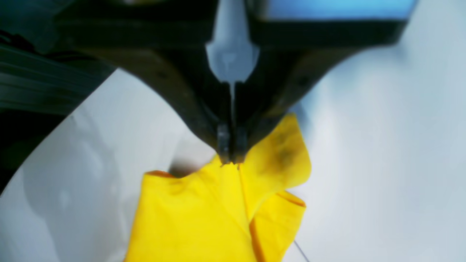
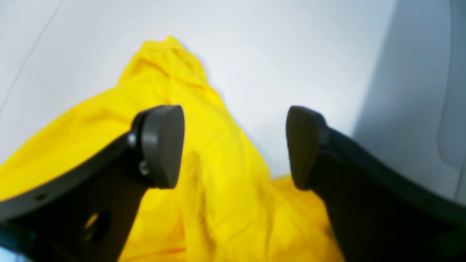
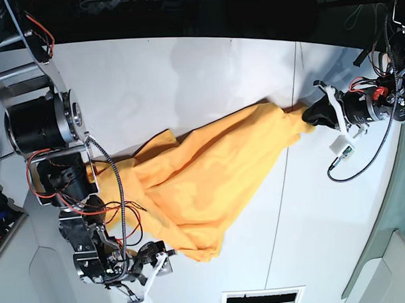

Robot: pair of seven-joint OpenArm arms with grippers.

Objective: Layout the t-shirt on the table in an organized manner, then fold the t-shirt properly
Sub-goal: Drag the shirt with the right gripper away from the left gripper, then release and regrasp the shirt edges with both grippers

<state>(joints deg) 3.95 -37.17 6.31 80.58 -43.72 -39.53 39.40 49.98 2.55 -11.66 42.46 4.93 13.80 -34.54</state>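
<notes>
Orange-yellow t-shirt [image 3: 203,178] lies rumpled and stretched across the white desk [image 3: 186,79], its far-right end pinched in the clenched left claw [image 1: 230,160], while the right claw [image 2: 235,145] hangs with jaws spread wide and empty just above the cloth's near-left end.

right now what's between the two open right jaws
In the right wrist view the right gripper stands open above the shirt. Between its jaws show only shirt folds and bare table; nothing is pinched.
</notes>
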